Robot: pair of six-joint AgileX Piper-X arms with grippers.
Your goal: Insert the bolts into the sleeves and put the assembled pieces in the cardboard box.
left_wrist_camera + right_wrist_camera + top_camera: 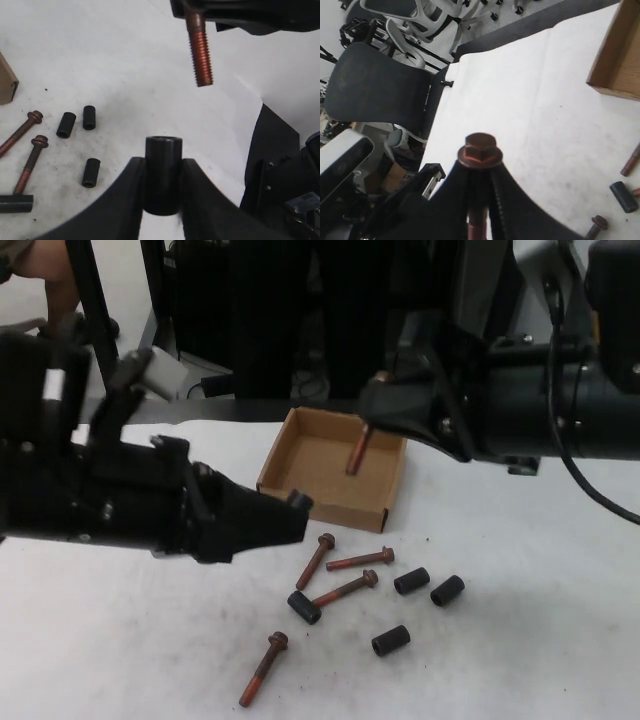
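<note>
Holding bolt (480,150) and sleeve (163,150) apart.
We judge both stiff and slick: our right gripper (480,175) pinches the bolt below its head, upper centre of the high view by the cardboard box (325,502); our left gripper (163,172) clamps the sleeve's sides.

Black sleeve (163,172) upright in my left gripper (163,167). Coppery bolt (200,50) thread-down in my right gripper (480,172). Four loose bolts (345,588) and four loose sleeves (411,581) lie beside the open cardboard box (322,502).

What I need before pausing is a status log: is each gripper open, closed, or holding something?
Left gripper: closed on a black sleeve.
Right gripper: closed on a bolt.
</note>
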